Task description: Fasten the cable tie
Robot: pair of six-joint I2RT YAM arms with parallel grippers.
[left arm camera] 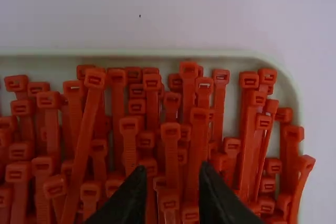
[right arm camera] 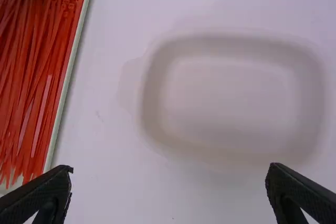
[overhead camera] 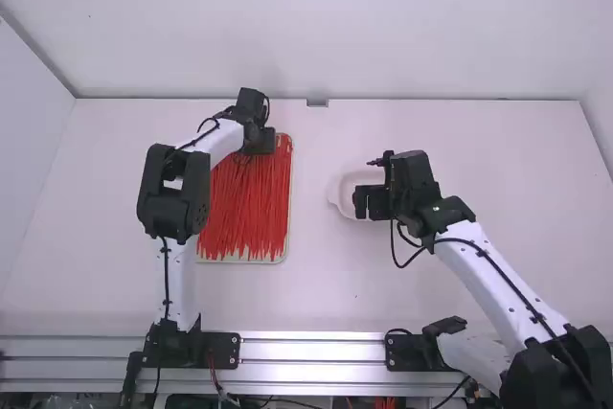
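1. Cable ties (overhead camera: 251,206), orange-red, lie in a dense heap on a pale tray (overhead camera: 279,258) on the left half of the white counter (overhead camera: 479,150). Their square heads (left arm camera: 157,124) bunch up at the tray's far end.
2. Left claw (overhead camera: 257,141) sits low over that far end of the heap. Its 2 fingers (left arm camera: 135,195) stand a little apart, with several tie heads showing in the gap. I cannot tell whether they touch any tie.
3. Right claw (overhead camera: 372,200) hangs above a shallow white dish (right arm camera: 231,98) to the right of the tray, with its fingers spread wide and nothing between them.
4. The dish stands just beside the tray's right rim (right arm camera: 73,77), not touching it.
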